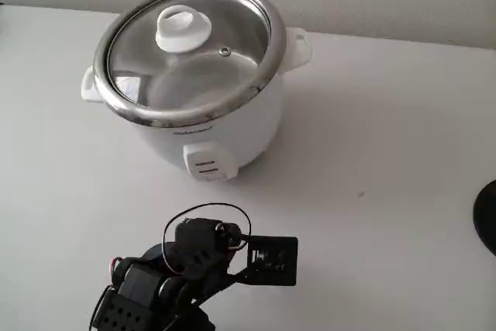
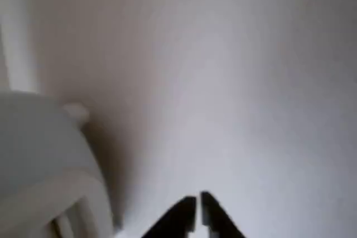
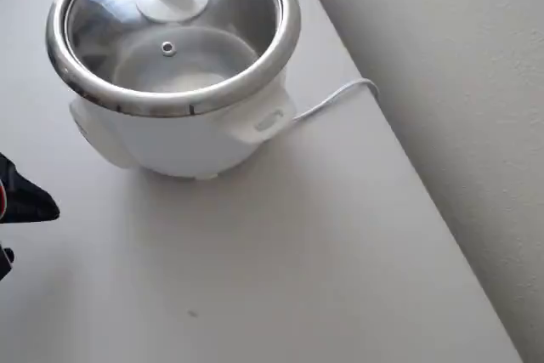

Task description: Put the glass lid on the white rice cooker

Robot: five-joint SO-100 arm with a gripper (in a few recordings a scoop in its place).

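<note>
Sitting flush on the white rice cooker [image 1: 209, 125], the glass lid [image 1: 190, 52] covers the steel pot rim all the way round in your fixed view, its white knob [image 1: 183, 27] just off centre and the small steam-vent hole [image 1: 225, 51] to the knob's right. Your overhead view shows the same: the glass lid [image 3: 174, 31] seated on the white rice cooker [image 3: 183, 138], one side handle [image 3: 265, 121] facing the table's edge and a white cord [image 3: 336, 99] trailing from behind the body toward the wall. The front switch panel [image 1: 208, 164] faces your arm [image 1: 167, 281], which is folded low at the bottom of the fixed view, well apart from the cooker, on the white table [image 1: 372, 191]. In your wrist view the gripper [image 2: 198, 215] points at bare tabletop, its two dark fingertips drawn together with only a thin sliver of light between them, clasping nothing. The cooker's white wall [image 2: 39, 143] and a handle [image 2: 75, 111] sit blurred at the left of that view, clear of the fingers. A dark tip of the arm [image 3: 25, 201] shows at the overhead view's left edge.
</note>
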